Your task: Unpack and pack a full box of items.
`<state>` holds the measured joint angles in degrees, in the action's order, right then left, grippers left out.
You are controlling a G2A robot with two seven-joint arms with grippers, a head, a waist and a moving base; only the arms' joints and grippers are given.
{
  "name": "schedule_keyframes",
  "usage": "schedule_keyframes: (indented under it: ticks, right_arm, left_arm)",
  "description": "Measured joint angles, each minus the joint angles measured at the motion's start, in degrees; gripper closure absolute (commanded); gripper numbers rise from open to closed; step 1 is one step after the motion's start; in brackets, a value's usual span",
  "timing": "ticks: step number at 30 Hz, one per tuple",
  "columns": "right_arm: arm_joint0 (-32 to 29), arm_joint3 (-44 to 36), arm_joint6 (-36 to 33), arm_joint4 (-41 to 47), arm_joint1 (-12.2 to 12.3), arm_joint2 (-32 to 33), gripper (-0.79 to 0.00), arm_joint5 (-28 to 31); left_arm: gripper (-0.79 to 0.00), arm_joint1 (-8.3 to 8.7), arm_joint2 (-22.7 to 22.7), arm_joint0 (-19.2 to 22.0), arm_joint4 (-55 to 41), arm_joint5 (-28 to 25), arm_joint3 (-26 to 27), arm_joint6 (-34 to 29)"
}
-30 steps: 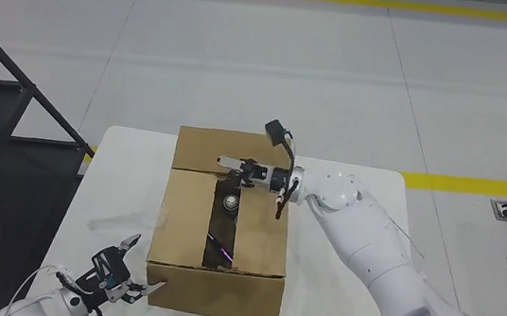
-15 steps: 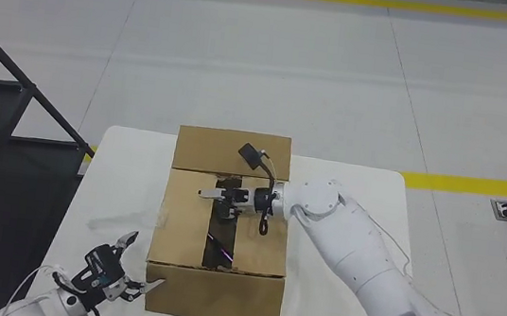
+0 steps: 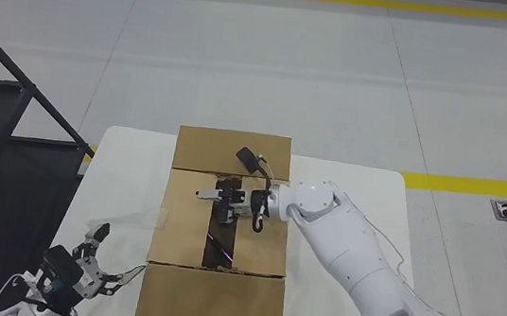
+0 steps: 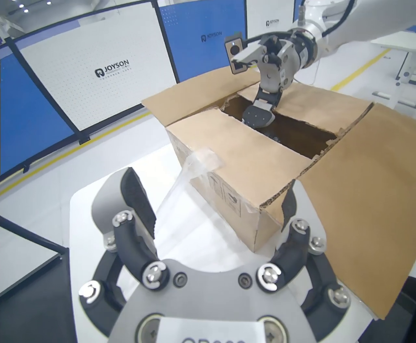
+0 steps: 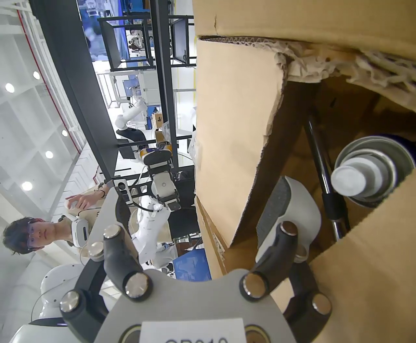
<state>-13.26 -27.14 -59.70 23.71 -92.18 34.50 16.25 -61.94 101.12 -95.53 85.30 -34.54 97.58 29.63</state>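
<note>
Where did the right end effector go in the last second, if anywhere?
Yes, it moved. Against the box, the right end effector came from the far flap toward the near side, into the opening.

Grey floor w/ yellow lines, blue & white panels, maybe black shelving behind.

Your cardboard box on the table, flaps spread, gap down its middle, your right gripper astride a flap edge there, spray can upright inside beside the inner finger, your left gripper off the box's near left corner.
</note>
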Motion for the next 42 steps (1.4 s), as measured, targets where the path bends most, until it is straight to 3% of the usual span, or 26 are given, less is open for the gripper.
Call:
schedule_keyframes:
  ticks: [11,25,35,42]
  right_arm:
    - [1.0,4.5,0.6,1.0,-3.5,-0.2,-0.785,0.1]
    - [2.6,7.9,-8.8,9.8,-5.6,4.5,-0.785,6.1]
    - [3.7,6.7,-8.1,10.5,-7.1,5.7,-0.785,8.9]
    - [4.5,6.0,-5.0,9.4,-8.9,5.5,-0.785,9.3]
  left_arm:
    - [-0.785,-0.01,0.0,-2.2,-0.7,1.4,1.0,0.2]
    - [-0.785,-0.16,-4.1,-1.1,1.9,3.5,1.7,-2.8]
    - [-0.785,-0.58,-5.9,-0.1,-2.2,6.6,3.3,-8.2]
    - [-0.785,-0.75,-5.5,-0.2,-6.3,7.1,4.0,-8.0]
